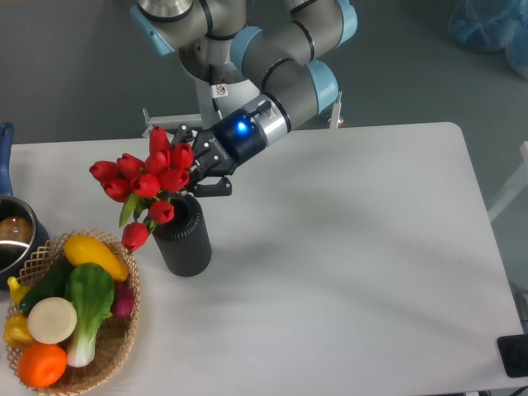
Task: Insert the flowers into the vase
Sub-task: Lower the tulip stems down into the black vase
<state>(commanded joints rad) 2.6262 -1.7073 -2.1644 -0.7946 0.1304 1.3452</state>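
Above the ribbed dark cylindrical vase (183,241), glossy red tulip flowers (148,177), fingers (198,165) clamped on them.

flowers (147,175) over vase (183,239) mouth

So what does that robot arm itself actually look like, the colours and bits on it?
The arm is made of fat silver-grey tubes joined by rounded light-blue caps. Near its tip a small blue light glows on the gripper body. The gripper is black, with white lettering too small to read. A small white sticker with a red mark sits on the base column.
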